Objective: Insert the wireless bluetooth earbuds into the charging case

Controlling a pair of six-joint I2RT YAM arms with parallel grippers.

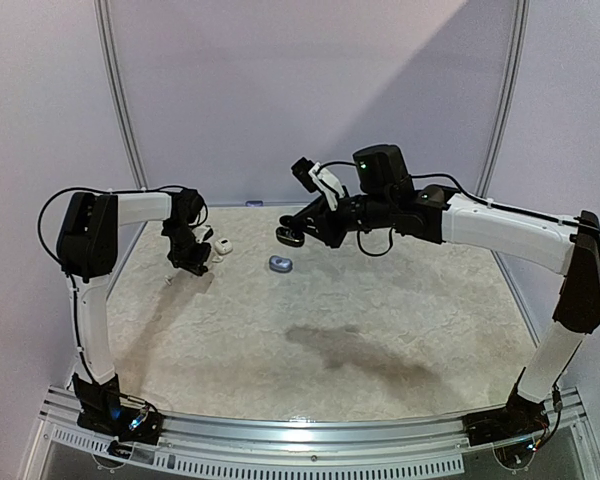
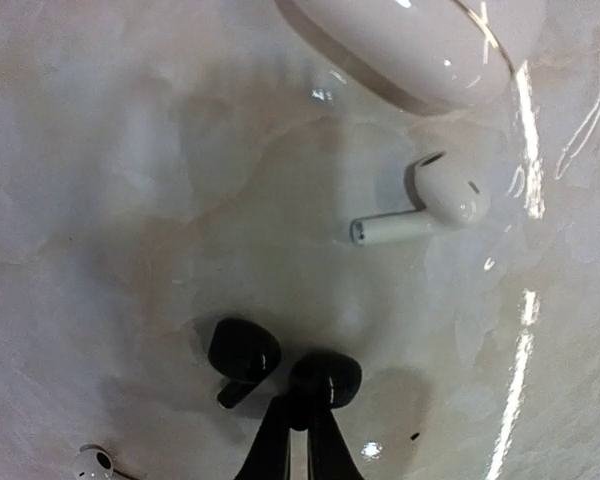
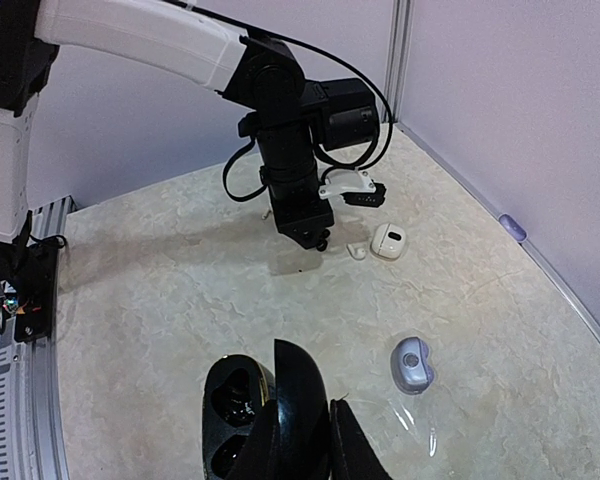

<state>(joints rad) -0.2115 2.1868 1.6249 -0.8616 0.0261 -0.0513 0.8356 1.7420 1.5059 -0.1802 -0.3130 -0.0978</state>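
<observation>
The pale marble-patterned table (image 1: 380, 330) is carrying everything, and the two arms are reaching toward its far side. The left arm (image 1: 130, 210) is bending down at the far left, while the right arm (image 1: 500, 225) is stretching across from the right and hanging above the surface. The right gripper (image 3: 305, 440) is clamping an open black case (image 3: 235, 410) and keeping it up in the air, with its hollows showing. A white case (image 2: 410, 45) is lying closed just to the right of the left arm's tool, and a small grey case (image 1: 281, 264) is lying nearer the middle. The left gripper (image 2: 300, 410) is pressed together, and it is pinching a black earbud (image 2: 325, 378) by its stem, low at the table. The other black earbud (image 2: 242, 350) is lying just beside it, a white earbud (image 2: 435, 195) is lying between it and the white case, and another white bud (image 2: 92, 463) is peeking in at the edge of the left wrist view. In my judgement the grasp is the weak point: the tips are holding a thin stem, so the bud may be squeezed out or may turn during the lift. The neighbouring black bud may also be pushed away. Later, a turned bud would not be entering its hollow, and the case may tilt in the right tool under pressure.
</observation>
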